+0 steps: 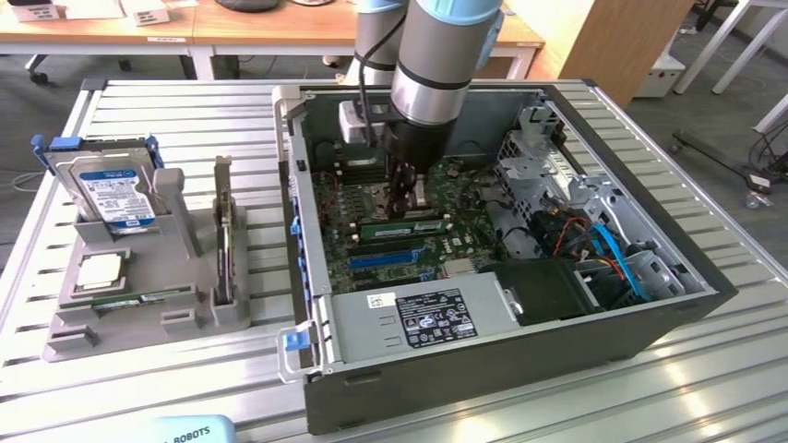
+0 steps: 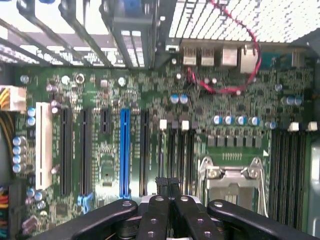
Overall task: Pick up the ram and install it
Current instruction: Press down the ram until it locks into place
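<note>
Clenched with its fingertips together, our black claw [image 2: 167,186] sits inside the open grey computer case [image 1: 689,277], just above the long green ram stick [image 1: 400,224] lying in its motherboard slot. We judge that pressing off-centre could leave one end unlatched.

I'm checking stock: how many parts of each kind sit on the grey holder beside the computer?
Hard drive: 1
Processor: 1
Ram: 1
Upright card: 1
Total: 4
</note>
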`<state>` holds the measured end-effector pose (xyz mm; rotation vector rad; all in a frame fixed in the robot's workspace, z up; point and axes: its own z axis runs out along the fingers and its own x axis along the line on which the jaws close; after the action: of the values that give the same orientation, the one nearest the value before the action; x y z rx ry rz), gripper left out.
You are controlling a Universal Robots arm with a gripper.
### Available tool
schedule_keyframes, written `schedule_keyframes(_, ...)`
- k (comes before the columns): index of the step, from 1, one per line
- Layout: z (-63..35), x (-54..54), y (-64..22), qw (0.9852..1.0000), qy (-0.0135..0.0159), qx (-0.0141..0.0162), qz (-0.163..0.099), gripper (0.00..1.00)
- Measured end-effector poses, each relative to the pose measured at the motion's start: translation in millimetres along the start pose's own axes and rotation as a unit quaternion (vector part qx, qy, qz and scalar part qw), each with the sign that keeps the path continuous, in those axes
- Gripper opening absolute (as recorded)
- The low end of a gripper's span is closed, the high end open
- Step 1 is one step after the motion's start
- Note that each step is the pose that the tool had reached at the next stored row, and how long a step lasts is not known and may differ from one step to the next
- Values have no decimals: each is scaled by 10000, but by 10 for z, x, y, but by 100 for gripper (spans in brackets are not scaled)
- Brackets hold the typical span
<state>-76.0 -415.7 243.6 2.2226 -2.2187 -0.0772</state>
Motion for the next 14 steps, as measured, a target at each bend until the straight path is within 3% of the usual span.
schedule_keyframes(4, 3, 0, 78, 10000, 0, 0, 0, 10)
schedule_keyframes(14, 2, 0, 56, 10000, 0, -1, 0, 10)
